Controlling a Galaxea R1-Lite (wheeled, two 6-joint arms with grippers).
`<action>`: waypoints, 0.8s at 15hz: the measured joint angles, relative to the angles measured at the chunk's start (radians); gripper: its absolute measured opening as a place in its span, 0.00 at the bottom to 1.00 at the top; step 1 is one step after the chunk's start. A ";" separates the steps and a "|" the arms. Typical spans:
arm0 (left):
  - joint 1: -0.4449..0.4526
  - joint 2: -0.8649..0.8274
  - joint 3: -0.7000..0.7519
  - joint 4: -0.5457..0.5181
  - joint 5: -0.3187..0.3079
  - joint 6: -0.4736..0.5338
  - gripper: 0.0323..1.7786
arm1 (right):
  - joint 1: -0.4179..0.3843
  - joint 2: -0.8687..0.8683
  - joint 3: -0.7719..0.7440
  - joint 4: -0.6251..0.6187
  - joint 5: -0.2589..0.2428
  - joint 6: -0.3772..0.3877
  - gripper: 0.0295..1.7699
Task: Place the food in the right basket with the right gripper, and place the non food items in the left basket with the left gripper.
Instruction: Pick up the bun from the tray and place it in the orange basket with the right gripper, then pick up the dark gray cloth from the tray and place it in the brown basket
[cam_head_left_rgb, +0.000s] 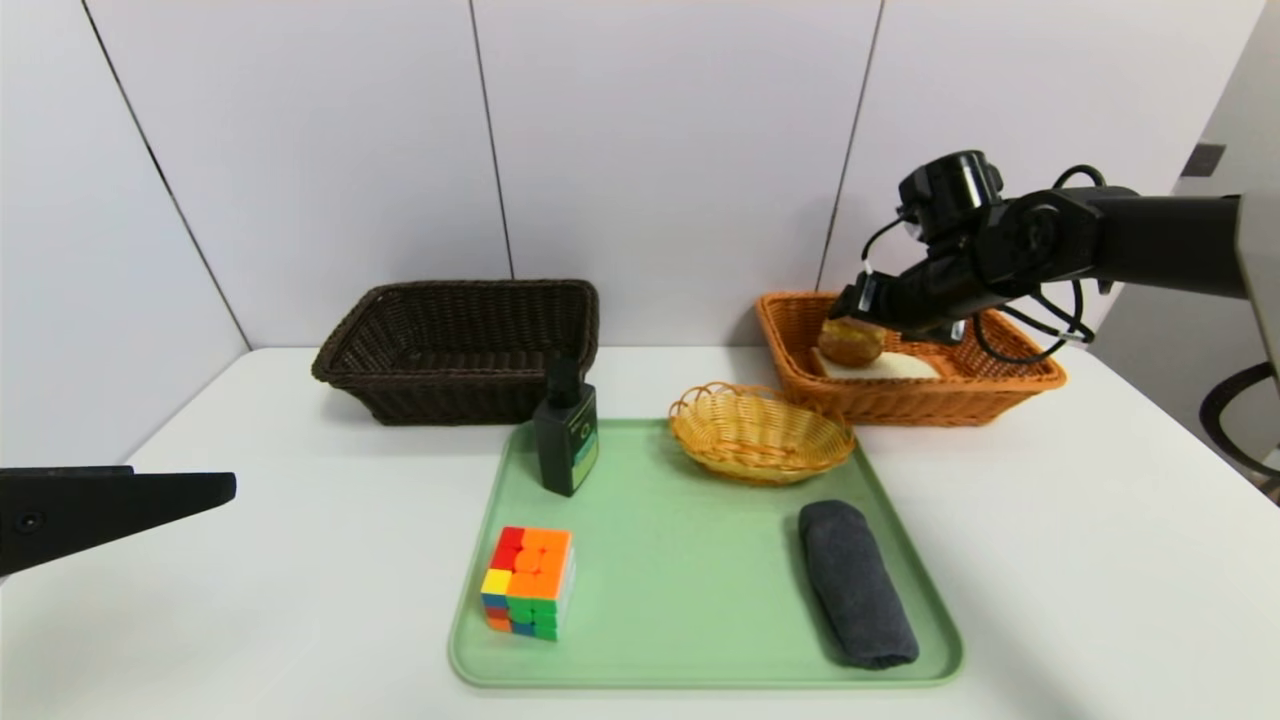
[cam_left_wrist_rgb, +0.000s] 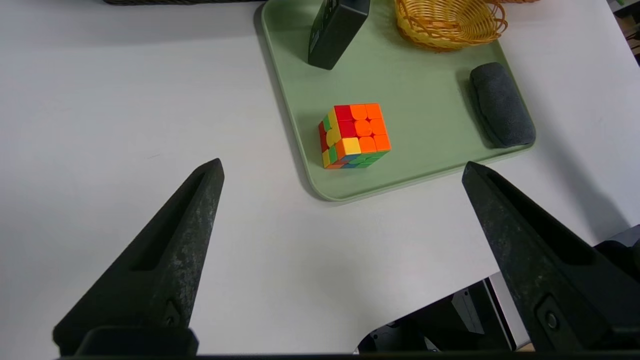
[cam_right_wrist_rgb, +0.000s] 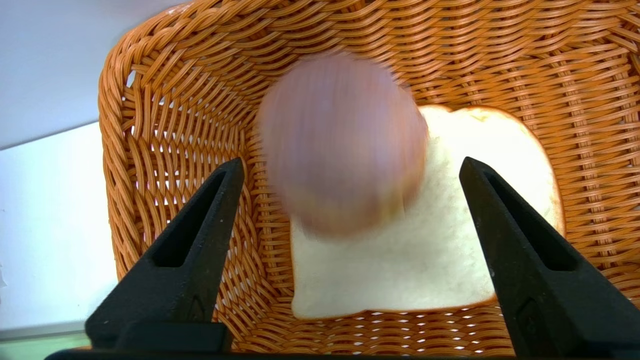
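Your right claw (cam_right_wrist_rgb: 350, 165) hangs over the orange-tan basket (cam_head_left_rgb: 1000, 385) at the right of the head frame, fingers spread wide with nothing between them. The bun (cam_right_wrist_rgb: 342, 142) is blurred in the right wrist frame, apparently dropping onto the bread slice (cam_right_wrist_rgb: 430, 260) already in the basket. Judged from that, the food is done — lift the claw straight up so the fingers clear the rim.

The left claw (cam_left_wrist_rgb: 342, 167) waits at the lower left, also spread and empty. Its work remains on the green tray (cam_head_left_rgb: 690, 600): the bottle (cam_head_left_rgb: 566, 440), the puzzle cube (cam_head_left_rgb: 528, 582) and the rolled cloth (cam_head_left_rgb: 856, 583). The small yellow basket (cam_head_left_rgb: 762, 433) sits right of the bottle, away from its path — the dark basket (cam_head_left_rgb: 460, 345) lies behind.
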 joint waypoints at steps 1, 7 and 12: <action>0.000 0.001 0.000 0.000 0.000 0.000 0.95 | 0.000 -0.002 0.000 -0.001 0.000 0.000 0.86; 0.000 0.011 -0.045 0.009 0.000 -0.003 0.95 | 0.004 -0.074 0.001 0.011 0.001 0.028 0.92; -0.004 0.126 -0.256 0.095 0.006 -0.055 0.95 | 0.016 -0.240 0.007 0.153 0.002 0.033 0.94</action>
